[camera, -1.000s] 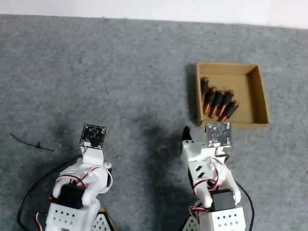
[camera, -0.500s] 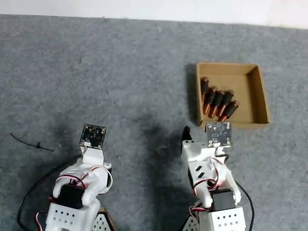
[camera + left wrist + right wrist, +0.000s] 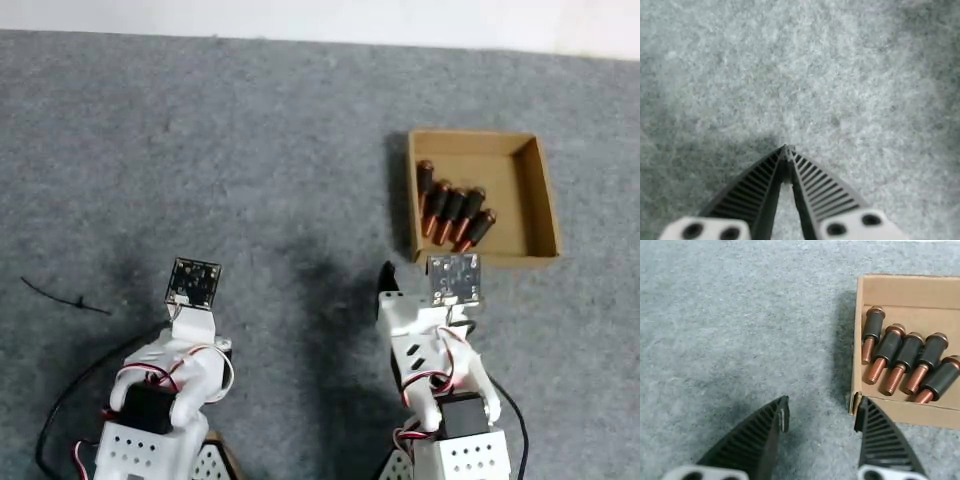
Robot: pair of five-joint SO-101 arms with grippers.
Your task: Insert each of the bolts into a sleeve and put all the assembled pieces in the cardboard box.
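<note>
No change since the earlier frames: both arms and the box contents sit where they were.

Left claw (image 3: 786, 148): clenched, tips together, grasping nothing, over bare grey bench (image 3: 250, 150) on the near left.

Right claw (image 3: 822, 402): released, jaws spread and nothing between them, just near of the cardboard box (image 3: 548, 200) at its near-left corner.

Five assembled pieces (image 3: 455, 215), each a copper bolt in a black sleeve, lie side by side inside the box toward its left wall.

Judgement: final step reads as done, every piece seen being boxed. The next move calls for no grasp, only drawing the right arm back without nudging the box wall.
</note>
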